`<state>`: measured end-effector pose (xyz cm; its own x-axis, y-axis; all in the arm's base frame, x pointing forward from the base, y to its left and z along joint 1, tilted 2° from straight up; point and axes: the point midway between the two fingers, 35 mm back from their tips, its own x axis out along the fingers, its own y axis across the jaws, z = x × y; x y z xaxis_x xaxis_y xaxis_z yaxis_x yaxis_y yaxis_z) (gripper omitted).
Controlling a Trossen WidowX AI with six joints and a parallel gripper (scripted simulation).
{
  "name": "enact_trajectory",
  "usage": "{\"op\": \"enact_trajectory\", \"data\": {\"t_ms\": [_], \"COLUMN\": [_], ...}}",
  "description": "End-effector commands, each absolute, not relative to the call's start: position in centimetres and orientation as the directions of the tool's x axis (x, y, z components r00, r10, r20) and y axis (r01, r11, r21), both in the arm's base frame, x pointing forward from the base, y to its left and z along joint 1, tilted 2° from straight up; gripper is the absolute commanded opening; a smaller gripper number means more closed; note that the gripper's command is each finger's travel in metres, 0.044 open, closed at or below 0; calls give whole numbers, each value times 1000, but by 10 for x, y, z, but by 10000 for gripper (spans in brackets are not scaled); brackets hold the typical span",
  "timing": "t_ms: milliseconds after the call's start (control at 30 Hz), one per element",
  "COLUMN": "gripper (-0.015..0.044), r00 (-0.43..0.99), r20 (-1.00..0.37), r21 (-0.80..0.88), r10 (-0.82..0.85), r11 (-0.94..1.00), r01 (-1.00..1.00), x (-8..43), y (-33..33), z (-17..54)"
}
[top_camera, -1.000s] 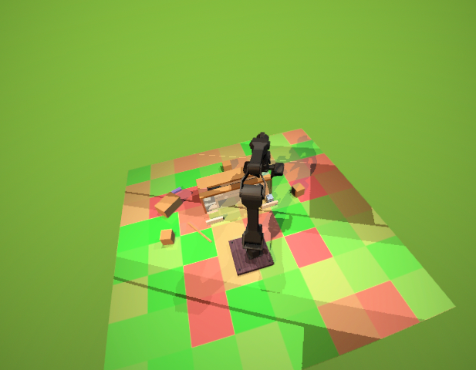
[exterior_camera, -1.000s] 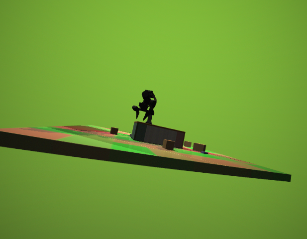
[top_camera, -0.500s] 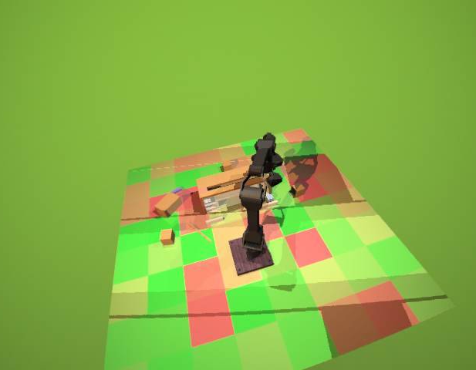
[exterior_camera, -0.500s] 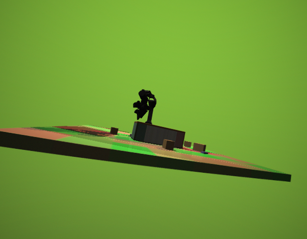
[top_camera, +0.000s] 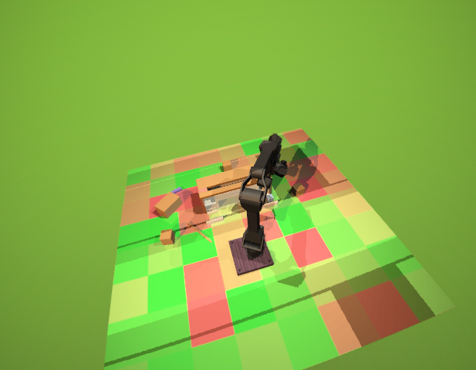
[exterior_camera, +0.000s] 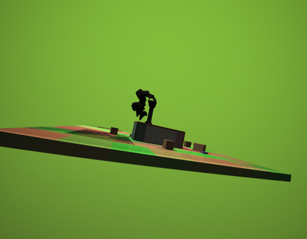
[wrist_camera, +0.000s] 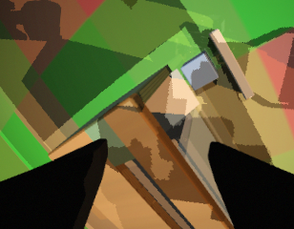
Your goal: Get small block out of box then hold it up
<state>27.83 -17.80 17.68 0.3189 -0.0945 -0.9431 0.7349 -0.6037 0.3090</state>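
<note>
The small blue-grey block (top_camera: 269, 196) (wrist_camera: 199, 72) lies outside the clear front of the box, by its right end in the top view, between the box and a short pale bar (wrist_camera: 231, 65). The wooden box (top_camera: 206, 183) (exterior_camera: 158, 135) (wrist_camera: 122, 125) stands upright, with a slotted top. My gripper (exterior_camera: 139, 118) (wrist_camera: 158, 148) is partly open and empty, pointing down above the box's end. In the wrist view the box lies between and beyond the fingertips, and the block is farther up the picture. The fingertips are hidden in the top view.
Orange blocks stand left of the box (top_camera: 168, 205) (top_camera: 167, 237), behind it (top_camera: 227, 165) (exterior_camera: 168, 144) and to its right (top_camera: 298, 190) (exterior_camera: 114, 130). A purple piece (top_camera: 177, 190) (exterior_camera: 204, 152) and a thin stick (top_camera: 200, 232) lie on the left. Another pale bar (top_camera: 214, 220) is at the box's front left.
</note>
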Motion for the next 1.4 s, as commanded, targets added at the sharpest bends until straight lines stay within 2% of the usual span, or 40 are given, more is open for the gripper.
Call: {"op": "enact_trajectory", "data": {"t_ms": [0, 667, 933, 1367], "gripper": [285, 285, 285, 285], "r00": [394, 395, 395, 395], "r20": [-918, -918, -918, -918], "r21": [42, 35, 35, 36], "r10": [-39, -39, -39, -39], "r11": [-999, -999, -999, -999], "r01": [-1, -16, -16, -16], "x": [270, 270, 269, 269], "y": [-182, -183, -186, -186], "z": [176, 174, 84, 70]}}
